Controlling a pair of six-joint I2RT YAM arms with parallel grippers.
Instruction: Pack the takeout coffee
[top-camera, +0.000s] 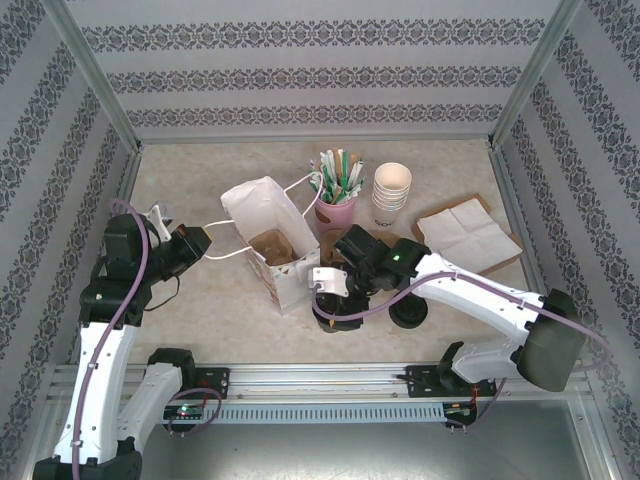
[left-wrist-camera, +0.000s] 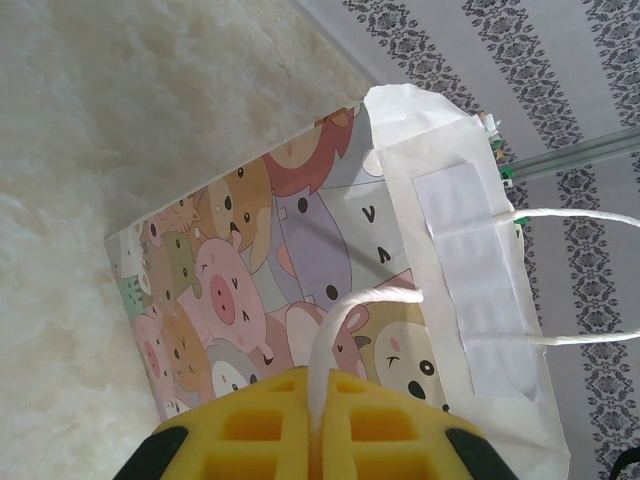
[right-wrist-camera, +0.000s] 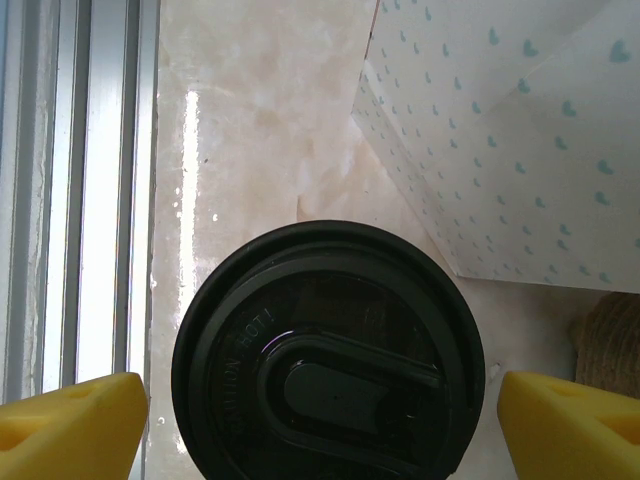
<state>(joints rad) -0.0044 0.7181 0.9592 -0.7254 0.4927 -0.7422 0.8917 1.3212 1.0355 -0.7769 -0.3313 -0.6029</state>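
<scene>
One takeout coffee (right-wrist-camera: 325, 360), a small cup with a round black lid, stands on the table just in front of the paper bag (top-camera: 262, 215). My right gripper (right-wrist-camera: 322, 430) hangs over it, open, with a yellow finger (right-wrist-camera: 70, 425) on each side of the lid and a small gap at both. From above, that gripper (top-camera: 330, 300) sits at the bag's near corner. Loose black lids lie to its right. My left gripper (left-wrist-camera: 318, 400) is shut on the bag's white string handle (left-wrist-camera: 345, 310), left of the bag (left-wrist-camera: 270, 270).
A brown cardboard carrier (top-camera: 270, 245) shows inside the open bag. Behind it stand a pink cup of stirrers (top-camera: 335, 205) and stacked white paper cups (top-camera: 392, 195). Napkins (top-camera: 467, 235) lie at the right. A metal rail (right-wrist-camera: 90, 200) runs along the near table edge.
</scene>
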